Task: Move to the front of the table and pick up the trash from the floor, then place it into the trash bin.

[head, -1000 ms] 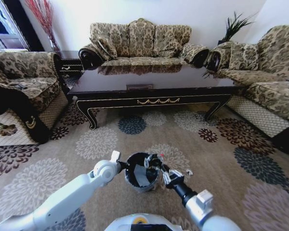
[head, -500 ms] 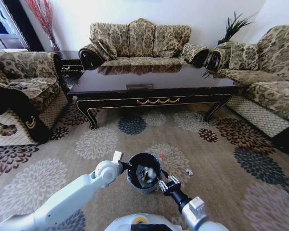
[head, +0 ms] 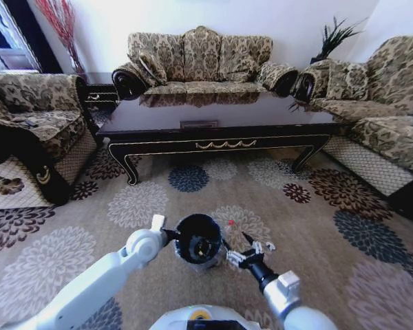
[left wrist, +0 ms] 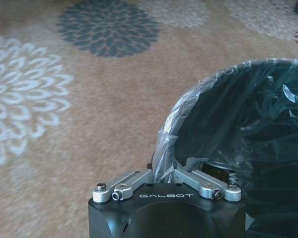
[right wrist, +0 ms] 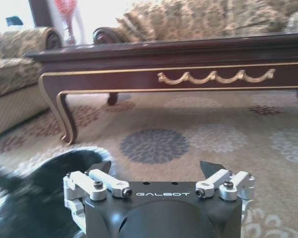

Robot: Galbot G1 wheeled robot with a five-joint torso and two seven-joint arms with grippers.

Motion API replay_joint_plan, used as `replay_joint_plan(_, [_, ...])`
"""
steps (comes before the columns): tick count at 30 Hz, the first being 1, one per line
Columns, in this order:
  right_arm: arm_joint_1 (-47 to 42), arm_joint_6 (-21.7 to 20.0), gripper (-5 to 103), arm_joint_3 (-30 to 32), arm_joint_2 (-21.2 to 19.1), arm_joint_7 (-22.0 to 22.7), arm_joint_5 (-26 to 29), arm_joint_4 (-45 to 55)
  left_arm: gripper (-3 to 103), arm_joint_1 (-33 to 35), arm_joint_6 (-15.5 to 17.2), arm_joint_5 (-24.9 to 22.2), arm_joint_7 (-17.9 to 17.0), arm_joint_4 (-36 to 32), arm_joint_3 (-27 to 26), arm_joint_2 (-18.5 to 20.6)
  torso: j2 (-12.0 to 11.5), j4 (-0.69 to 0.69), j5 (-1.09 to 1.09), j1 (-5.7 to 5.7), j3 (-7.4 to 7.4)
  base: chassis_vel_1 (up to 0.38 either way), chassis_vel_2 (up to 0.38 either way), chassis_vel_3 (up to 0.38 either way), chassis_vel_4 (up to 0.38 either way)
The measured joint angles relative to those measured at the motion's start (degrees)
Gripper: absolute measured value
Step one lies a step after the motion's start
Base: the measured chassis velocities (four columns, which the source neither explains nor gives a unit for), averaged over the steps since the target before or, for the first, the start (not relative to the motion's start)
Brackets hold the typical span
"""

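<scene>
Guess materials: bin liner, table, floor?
Trash bin liner: thin clear plastic film, crinkled and glinting where the left pincer pinches the rim. Table: likely lacquered dark wood, glossy top mirroring the sofa, gold trim. Floor: matte patterned carpet, apparently short pile.

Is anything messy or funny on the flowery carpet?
Yes. A small red-capped piece and a white scrap lie loose on the beige flowered carpet, beside the round black plastic-lined bin, not inside it.
</scene>
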Motion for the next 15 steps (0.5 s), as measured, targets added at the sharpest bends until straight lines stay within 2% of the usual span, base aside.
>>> replay_joint_plan(2, [2.86,-0.15,100,2.05,-0.03,0.8,3.2,-2.26,0,3.22,0.0,0.46,1.12,-1.18,-4.23,1.16,0.0,-0.02,0.02,0.0,0.0,0.0,0.0,0.0,0.0])
replay_joint_plan(4, [3.72,-0.1,100,2.51,-0.08,0.89,3.62,-3.34,0,4.21,-0.01,1.01,1.43,-1.4,-5.38,1.41,0.0,-0.01,0.01,0.0,0.0,0.0,0.0,0.0,0.0])
replay_joint_plan(6, [6.44,0.9,100,3.45,-0.29,0.94,4.05,-7.91,0,7.47,-0.02,4.32,3.57,-1.63,-8.1,1.73,0.0,-0.02,0.01,0.0,0.0,0.0,0.0,0.0,0.0])
replay_joint_plan(8, [7.2,1.2,100,3.51,-0.29,0.95,4.08,-9.28,0,8.55,-0.02,5.32,4.34,-1.63,-8.91,1.67,0.0,-0.02,0.01,0.0,0.0,0.0,0.0,0.0,0.0])
replay_joint_plan(12, [12.05,2.34,100,4.36,0.46,0.72,5.61,-17.95,0,14.22,-1.11,7.8,6.59,-1.67,-14.77,0.53,0.0,-0.02,0.02,0.0,0.0,0.0,0.0,0.0,0.0])
replay_joint_plan(15, [14.14,2.45,100,5.02,0.56,0.58,7.11,-21.59,0,16.86,-1.82,8.75,7.77,-1.88,-17.26,-0.11,0.0,-0.02,0.01,0.0,0.0,0.0,0.0,0.0,0.0])
